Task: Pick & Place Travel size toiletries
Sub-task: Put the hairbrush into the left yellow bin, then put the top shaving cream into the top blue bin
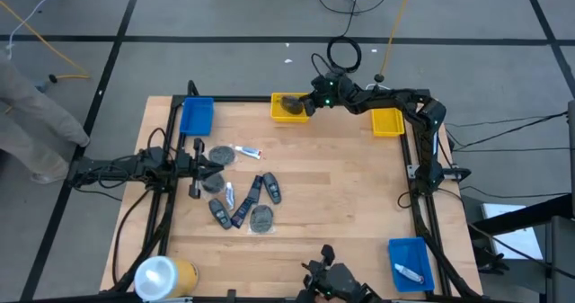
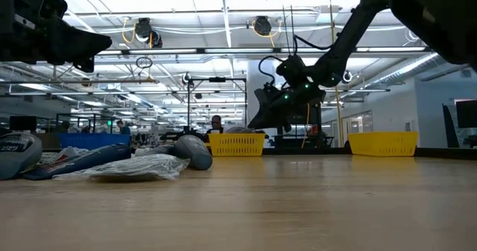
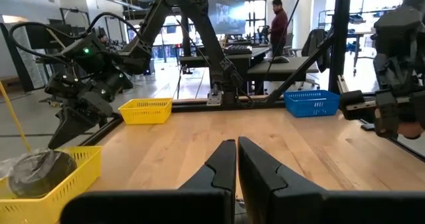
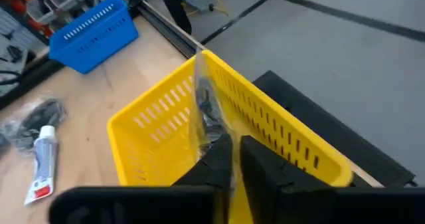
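Disc (image 4: 207,117) at R tool (image 4: 234,159) tips.

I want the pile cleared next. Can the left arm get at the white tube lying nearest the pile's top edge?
Probably yes. The left gripper, shut, sits beside the pile, and the white tube lies uncovered just past a grey disc, with nothing over it.

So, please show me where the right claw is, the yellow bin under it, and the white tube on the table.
right claw (image 4: 231,159), right wrist view, between its fingertips.
yellow bin (image 4: 285,134), right wrist view, on its slotted side wall.
white tube (image 4: 43,159), right wrist view, on its body.
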`<state>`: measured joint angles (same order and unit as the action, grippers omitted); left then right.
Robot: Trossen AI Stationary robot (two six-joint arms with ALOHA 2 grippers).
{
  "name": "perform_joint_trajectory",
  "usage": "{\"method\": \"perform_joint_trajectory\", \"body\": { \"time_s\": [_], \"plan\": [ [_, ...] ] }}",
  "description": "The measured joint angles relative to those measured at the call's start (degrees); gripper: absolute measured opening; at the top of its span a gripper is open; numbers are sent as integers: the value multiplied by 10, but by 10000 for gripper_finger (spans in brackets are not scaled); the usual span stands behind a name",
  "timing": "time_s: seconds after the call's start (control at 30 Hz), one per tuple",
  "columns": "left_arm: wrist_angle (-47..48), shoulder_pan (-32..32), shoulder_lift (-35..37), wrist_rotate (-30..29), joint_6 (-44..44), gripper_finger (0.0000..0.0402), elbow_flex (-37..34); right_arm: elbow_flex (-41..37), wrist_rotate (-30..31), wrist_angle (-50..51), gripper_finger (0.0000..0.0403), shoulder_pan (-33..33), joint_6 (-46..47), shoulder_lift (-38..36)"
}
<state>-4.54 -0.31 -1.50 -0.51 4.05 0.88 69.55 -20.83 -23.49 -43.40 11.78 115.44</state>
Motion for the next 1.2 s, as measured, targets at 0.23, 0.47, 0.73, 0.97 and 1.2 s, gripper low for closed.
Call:
{"method": "perform_joint_trajectory", "body": {
  "time_s": [0.23,0.47,0.73,0.97,1.2],
  "plan": [
    [0,0,0,0,0,19,0,0,126,-25,136,29,-62,0],
    [0,0,0,0,0,19,0,20,62,-4,178,58,-70,-3],
    [0,0,0,0,0,19,0,76,171,112,112,101,-181,-11],
    [0,0,0,0,0,19,0,-12,181,59,42,180,-246,-106],
    [0,0,0,1,0,19,0,-206,178,-196,6,295,-276,-158]
  ]
}}
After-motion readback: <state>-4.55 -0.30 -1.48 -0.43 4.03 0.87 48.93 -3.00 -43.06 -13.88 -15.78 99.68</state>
